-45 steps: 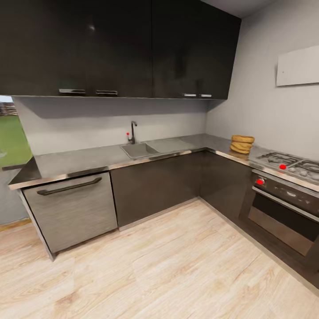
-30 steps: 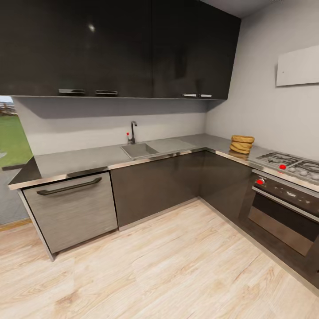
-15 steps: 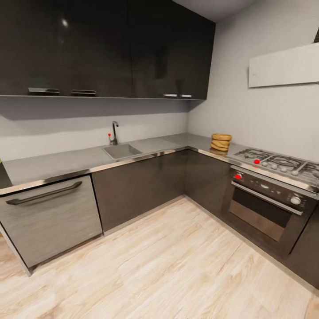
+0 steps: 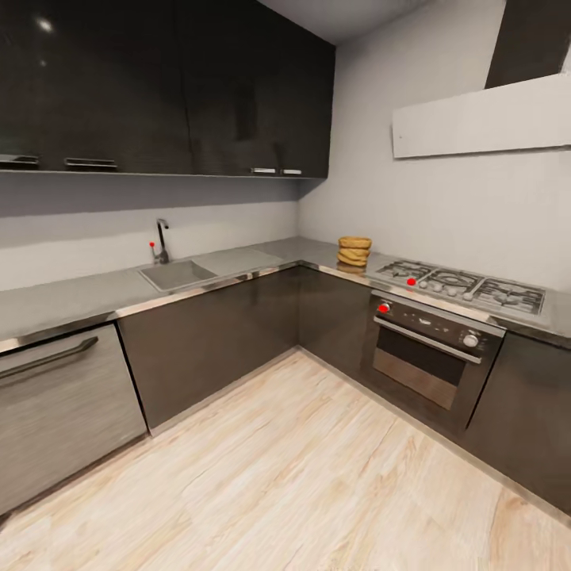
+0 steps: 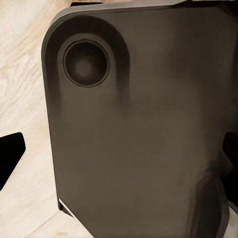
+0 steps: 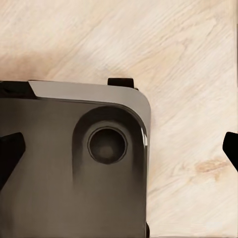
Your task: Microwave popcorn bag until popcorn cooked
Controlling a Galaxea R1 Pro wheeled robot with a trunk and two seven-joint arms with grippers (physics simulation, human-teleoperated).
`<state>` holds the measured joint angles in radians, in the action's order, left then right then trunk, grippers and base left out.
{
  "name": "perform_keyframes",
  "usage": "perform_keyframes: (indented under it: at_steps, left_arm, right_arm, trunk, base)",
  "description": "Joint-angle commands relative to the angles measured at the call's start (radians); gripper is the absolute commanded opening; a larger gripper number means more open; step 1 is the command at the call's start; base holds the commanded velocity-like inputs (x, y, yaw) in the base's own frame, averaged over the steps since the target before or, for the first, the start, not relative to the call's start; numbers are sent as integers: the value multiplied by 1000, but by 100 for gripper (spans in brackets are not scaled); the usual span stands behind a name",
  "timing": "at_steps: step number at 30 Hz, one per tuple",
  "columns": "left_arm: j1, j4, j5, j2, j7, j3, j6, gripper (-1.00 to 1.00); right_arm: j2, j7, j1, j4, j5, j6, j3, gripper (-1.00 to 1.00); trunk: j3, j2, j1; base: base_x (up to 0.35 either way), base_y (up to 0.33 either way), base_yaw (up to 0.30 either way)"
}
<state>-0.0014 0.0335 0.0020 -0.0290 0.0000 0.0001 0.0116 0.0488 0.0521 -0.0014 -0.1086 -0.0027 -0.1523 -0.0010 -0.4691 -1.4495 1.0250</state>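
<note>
- On the countertop (image 4: 238, 262), at the corner just beside the gas hob (image 4: 464, 289), the popcorn bag (image 4: 354, 252) is seen standing upright, well apart from the robot.
- The bag is judged light, soft and easily crushed; a gentle hold across its ribbed sides, below the rolled rim, is advised.
- In both wrist views the robot's dark base (image 5: 139, 124) is shown over the wooden floor (image 6: 188, 44).
- Jaw state cannot be told for either gripper.

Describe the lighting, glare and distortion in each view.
Head view: wide-angle bending, soft even light, a glare spot on the upper cabinets, shine along the countertop edge. Both wrist views: a dark robot base over pale floor, edges soft, no glare.
</note>
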Motion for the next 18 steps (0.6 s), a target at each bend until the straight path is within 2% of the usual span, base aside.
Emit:
perform_keyframes:
  at_steps: [1, 18]
  left_arm:
    - [0, 0, 0, 0, 0, 1, 2, 100]
    - [0, 0, 0, 0, 0, 1, 2, 100]
  right_arm:
    - [0, 3, 0, 0, 0, -3, -1, 100]
    - [0, -11, 0, 0, 1, -6, 3, 100]
  trunk:
    - [-1, 0, 0]
    - [-1, 0, 0]
  base:
    - [0, 0, -300]
    - [0, 0, -300]
